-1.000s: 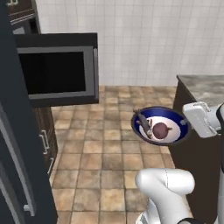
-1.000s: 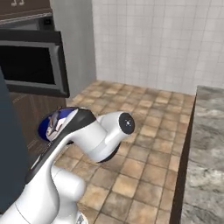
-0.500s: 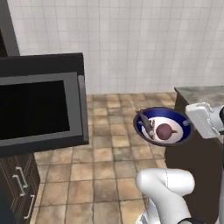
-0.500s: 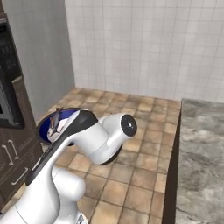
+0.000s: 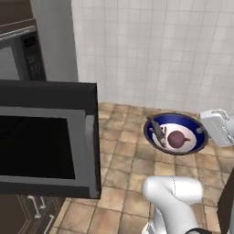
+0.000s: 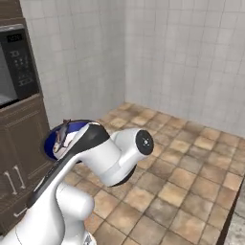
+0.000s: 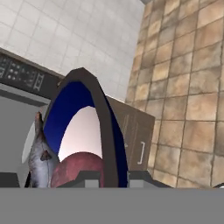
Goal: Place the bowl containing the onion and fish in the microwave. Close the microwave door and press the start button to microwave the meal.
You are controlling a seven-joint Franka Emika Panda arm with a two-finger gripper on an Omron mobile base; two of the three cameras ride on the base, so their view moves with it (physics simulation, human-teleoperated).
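One swing of the base has brought the microwave door (image 5: 48,137) to nine o'clock, gripper (image 7: 107,177) still clamping the bowl (image 5: 176,134).

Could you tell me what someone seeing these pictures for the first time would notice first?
Most likely the blue bowl, held in the air above the tiled floor on the end effector, with a reddish onion and a slim grey fish inside. Next, the black microwave door swung open at the left, in front of the bowl.
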